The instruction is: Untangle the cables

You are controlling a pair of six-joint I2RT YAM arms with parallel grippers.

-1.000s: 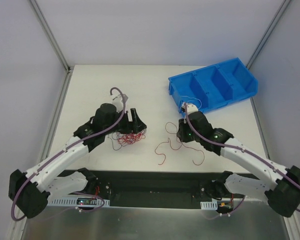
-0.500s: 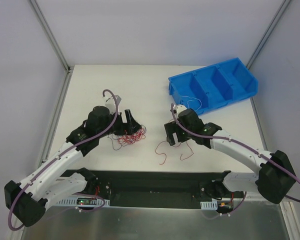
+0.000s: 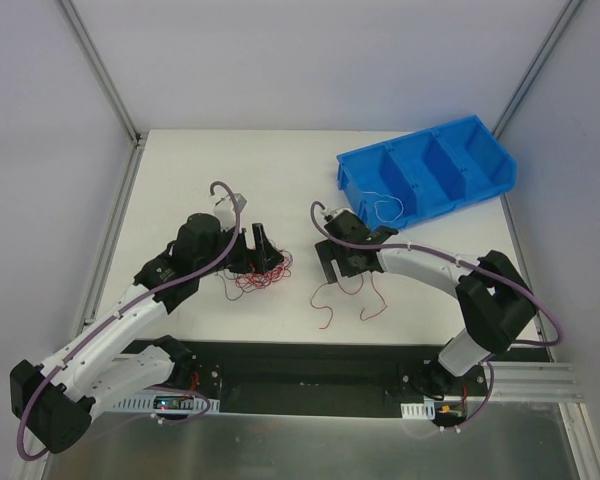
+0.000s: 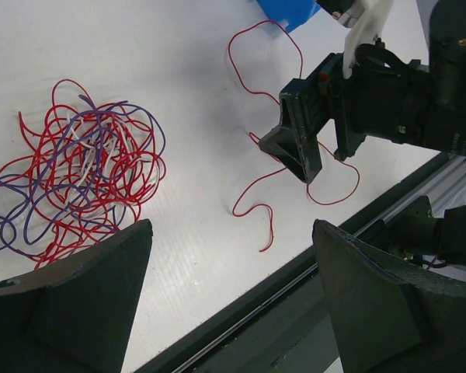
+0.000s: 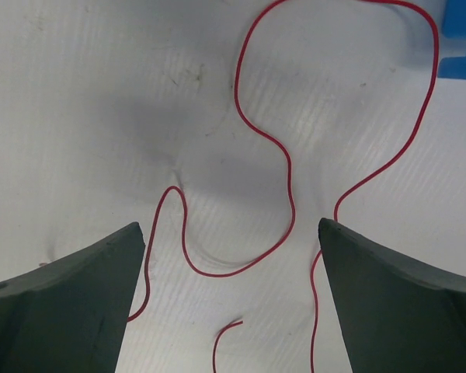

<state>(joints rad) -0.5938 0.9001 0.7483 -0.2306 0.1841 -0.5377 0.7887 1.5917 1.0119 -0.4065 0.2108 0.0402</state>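
The cables lie in two groups on the white table. A fist-sized tangle point(image 3: 261, 278) of red, purple and white wire point(image 4: 78, 175) sits just in front of my left gripper point(image 3: 254, 256), which hovers open and empty point(image 4: 231, 229). Loose red strands point(image 3: 325, 300) curl on the table to the right of the tangle. My right gripper point(image 3: 340, 268) hangs open over them; one red strand point(image 5: 292, 194) loops between its fingers point(image 5: 231, 227) without being touched. In the left wrist view the right gripper point(image 4: 303, 136) stands above the loose strand point(image 4: 256, 208).
A blue three-compartment bin point(image 3: 425, 170) stands at the back right, with a thin white wire point(image 3: 385, 208) in its near-left compartment. A black rail point(image 3: 300, 362) runs along the table's near edge. Metal frame posts point(image 3: 102, 70) rise at the back corners.
My right arm has lowered over the loose red strands, and its jaws have opened. My left gripper shifted slightly left and to the front beside the tangle.
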